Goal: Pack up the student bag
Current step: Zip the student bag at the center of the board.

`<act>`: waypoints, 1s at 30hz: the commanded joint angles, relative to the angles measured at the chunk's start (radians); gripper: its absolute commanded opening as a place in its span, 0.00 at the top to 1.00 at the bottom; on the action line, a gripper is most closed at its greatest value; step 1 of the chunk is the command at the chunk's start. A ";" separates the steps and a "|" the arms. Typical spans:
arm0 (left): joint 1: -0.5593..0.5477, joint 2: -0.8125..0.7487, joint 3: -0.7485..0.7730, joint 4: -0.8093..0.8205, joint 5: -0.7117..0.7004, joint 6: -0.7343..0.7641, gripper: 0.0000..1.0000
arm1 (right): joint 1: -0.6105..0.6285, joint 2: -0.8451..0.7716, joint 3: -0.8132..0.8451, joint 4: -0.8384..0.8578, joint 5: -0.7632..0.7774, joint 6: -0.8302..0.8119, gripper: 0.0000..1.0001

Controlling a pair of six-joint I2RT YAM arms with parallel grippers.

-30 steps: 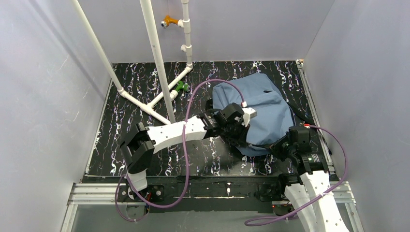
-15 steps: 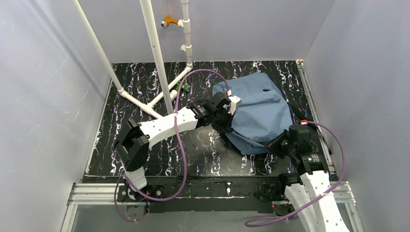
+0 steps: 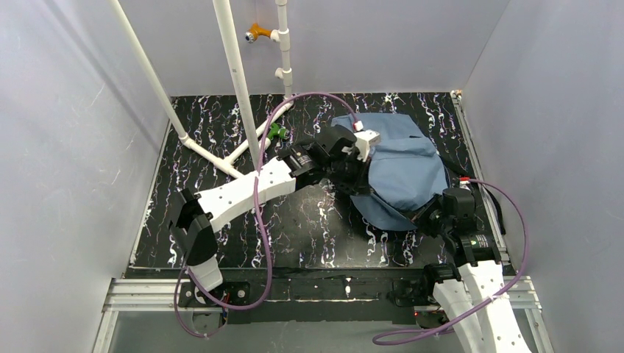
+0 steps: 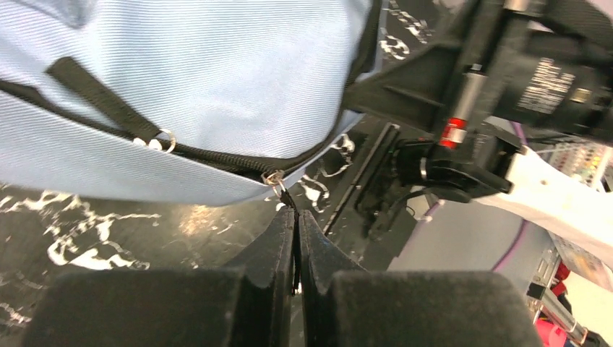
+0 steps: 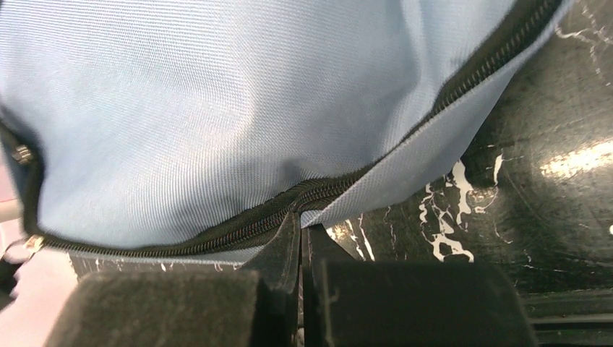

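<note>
The student bag (image 3: 408, 173), dusty blue with black zipper trim, lies flat at the right of the black marbled table (image 3: 221, 147). My left gripper (image 3: 353, 175) is at the bag's left edge. In the left wrist view the left gripper (image 4: 297, 217) is shut on the thin black pull hanging from the zipper slider (image 4: 275, 178) under the bag (image 4: 217, 79). My right gripper (image 3: 428, 217) is at the bag's near right corner. In the right wrist view the right gripper (image 5: 300, 225) is shut on the fabric edge beside the closed zipper (image 5: 332, 189) of the bag (image 5: 217, 108).
A white pipe frame (image 3: 239, 88) rises from the table's back left, with a green clip (image 3: 277, 132) at its foot and an orange fitting (image 3: 254, 32) higher up. Grey walls close in three sides. The right arm (image 4: 499, 94) shows in the left wrist view.
My left gripper has travelled from the bag's near left side toward the back along its left edge, still shut, and the bag's outline has shifted. The right gripper has stayed at the near corner.
</note>
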 commanded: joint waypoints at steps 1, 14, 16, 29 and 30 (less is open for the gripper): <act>-0.089 -0.045 0.086 0.019 0.084 -0.050 1.00 | -0.009 0.002 0.048 -0.046 0.064 -0.073 0.99; -0.201 0.146 0.076 0.081 0.160 -0.140 1.00 | -0.009 -0.003 0.064 -0.013 -0.019 -0.090 0.99; -0.244 0.215 0.116 0.137 0.202 -0.189 1.00 | -0.009 -0.012 0.054 -0.014 -0.024 -0.089 0.99; 0.019 0.045 0.008 -0.129 -0.024 0.034 1.00 | -0.007 -0.018 0.061 -0.120 0.121 -0.081 0.99; 0.055 0.028 -0.021 -0.137 -0.041 0.046 1.00 | -0.007 -0.012 0.065 -0.133 0.141 -0.080 0.99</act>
